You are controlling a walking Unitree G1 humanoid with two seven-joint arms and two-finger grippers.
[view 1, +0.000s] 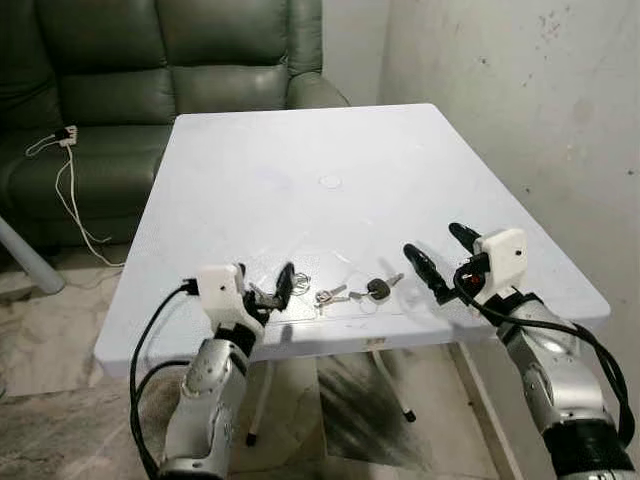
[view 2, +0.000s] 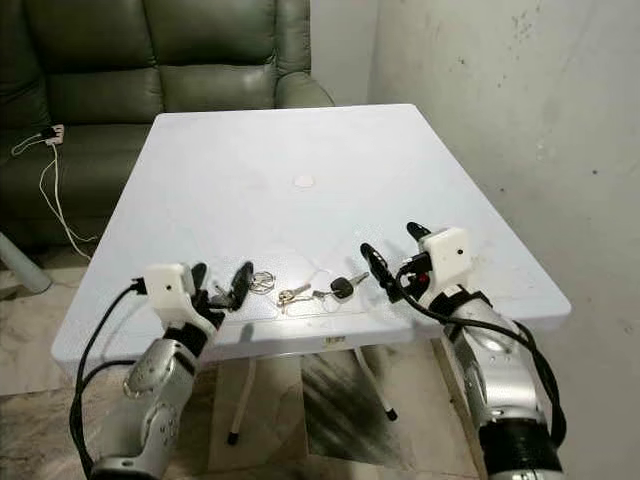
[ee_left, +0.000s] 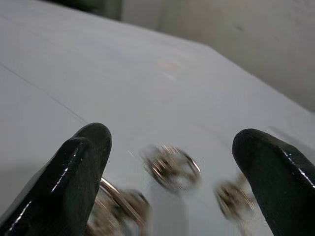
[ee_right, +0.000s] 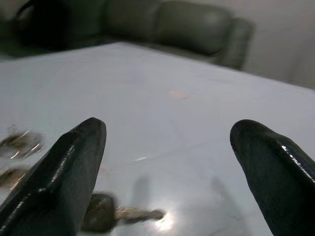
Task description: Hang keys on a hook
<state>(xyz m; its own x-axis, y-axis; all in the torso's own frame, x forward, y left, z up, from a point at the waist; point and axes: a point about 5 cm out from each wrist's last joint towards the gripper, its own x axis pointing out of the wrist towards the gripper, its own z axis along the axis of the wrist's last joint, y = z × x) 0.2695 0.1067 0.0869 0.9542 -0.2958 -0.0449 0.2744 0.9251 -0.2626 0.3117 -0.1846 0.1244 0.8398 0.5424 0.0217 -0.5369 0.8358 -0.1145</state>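
Simply unmarked keys on table

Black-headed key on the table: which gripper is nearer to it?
Right. The right gripper, open, sits just beside the black-headed key; the left gripper, open, is farther off, by the key ring.

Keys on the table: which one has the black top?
The key with the black head, lying nearest the right gripper. The other keys beside it, toward the left gripper, are plain silver, as is the key ring.
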